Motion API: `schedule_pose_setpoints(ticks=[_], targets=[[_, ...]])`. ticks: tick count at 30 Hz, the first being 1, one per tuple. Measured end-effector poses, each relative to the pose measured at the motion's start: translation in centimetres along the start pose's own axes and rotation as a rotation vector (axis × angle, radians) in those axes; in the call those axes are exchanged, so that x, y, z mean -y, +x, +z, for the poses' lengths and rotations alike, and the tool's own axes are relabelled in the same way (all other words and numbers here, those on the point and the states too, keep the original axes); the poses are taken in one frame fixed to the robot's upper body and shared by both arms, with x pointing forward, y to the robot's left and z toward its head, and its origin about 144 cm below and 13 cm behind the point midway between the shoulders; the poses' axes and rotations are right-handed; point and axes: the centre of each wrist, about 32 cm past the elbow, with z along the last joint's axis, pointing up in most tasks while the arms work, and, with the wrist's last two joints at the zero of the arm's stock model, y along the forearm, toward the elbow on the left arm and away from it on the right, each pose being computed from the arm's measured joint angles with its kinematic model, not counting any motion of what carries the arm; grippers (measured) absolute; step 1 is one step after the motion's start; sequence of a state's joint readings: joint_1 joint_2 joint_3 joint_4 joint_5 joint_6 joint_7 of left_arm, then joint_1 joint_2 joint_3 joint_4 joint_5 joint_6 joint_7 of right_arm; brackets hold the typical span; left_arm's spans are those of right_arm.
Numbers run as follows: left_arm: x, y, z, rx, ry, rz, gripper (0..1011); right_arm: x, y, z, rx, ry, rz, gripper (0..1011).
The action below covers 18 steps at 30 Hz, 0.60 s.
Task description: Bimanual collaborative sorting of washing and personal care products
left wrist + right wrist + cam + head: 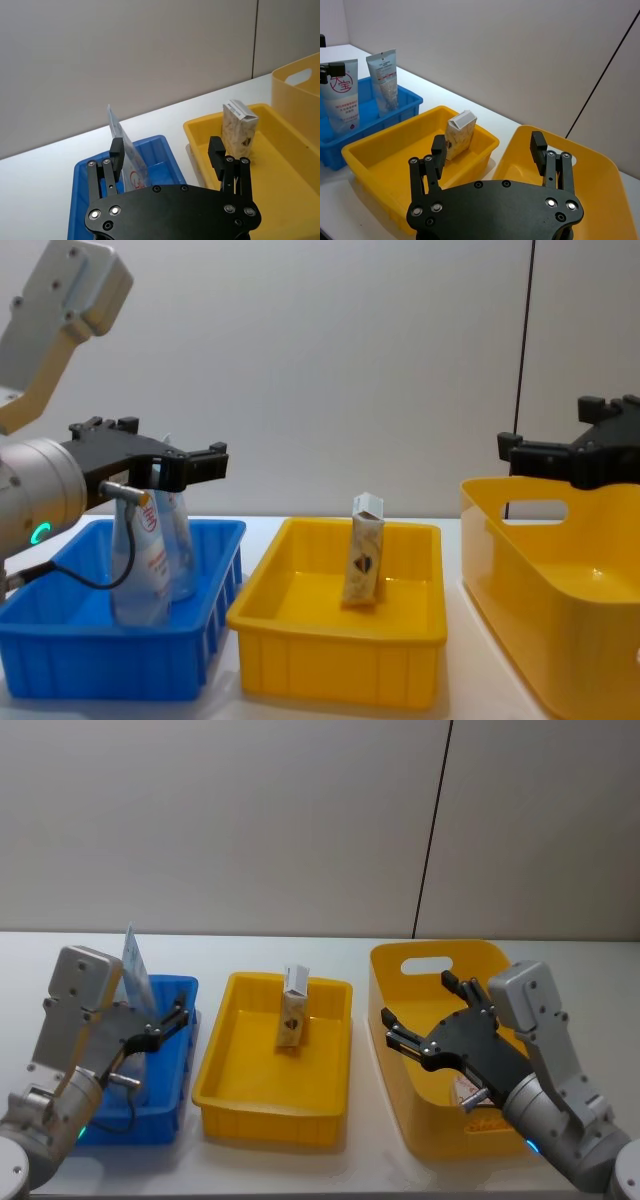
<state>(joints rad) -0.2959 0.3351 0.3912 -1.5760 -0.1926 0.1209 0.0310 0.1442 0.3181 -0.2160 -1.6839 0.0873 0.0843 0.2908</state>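
Note:
Two soft tubes stand upright in the blue bin (190, 660): a pale tube with a red round logo (340, 95) and a second tube (384, 80) behind it. My left gripper (165, 1028) hovers open just above them, holding nothing; the nearer tube (116, 126) rises beside one finger (116, 150). A white-and-orange patterned carton (293, 1012) stands upright in the shallow yellow tray (215, 1060). My right gripper (425, 1012) hangs open and empty over the tall yellow bin (400, 970).
A small white-and-orange item (468, 1094) lies at the bottom of the tall yellow bin, partly hidden by my right arm. The three containers stand side by side on a white table (300, 945), with a grey wall close behind.

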Motion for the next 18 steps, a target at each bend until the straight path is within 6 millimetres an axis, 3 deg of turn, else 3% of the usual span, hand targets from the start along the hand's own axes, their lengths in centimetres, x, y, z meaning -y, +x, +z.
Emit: schedule_pose_setpoints(ticks=[18], targets=[[1.0,0.7,-1.2,-0.087,0.112,0.087,1001,0.0,0.0,0.0,0.0,0.001,0.0,1002]])
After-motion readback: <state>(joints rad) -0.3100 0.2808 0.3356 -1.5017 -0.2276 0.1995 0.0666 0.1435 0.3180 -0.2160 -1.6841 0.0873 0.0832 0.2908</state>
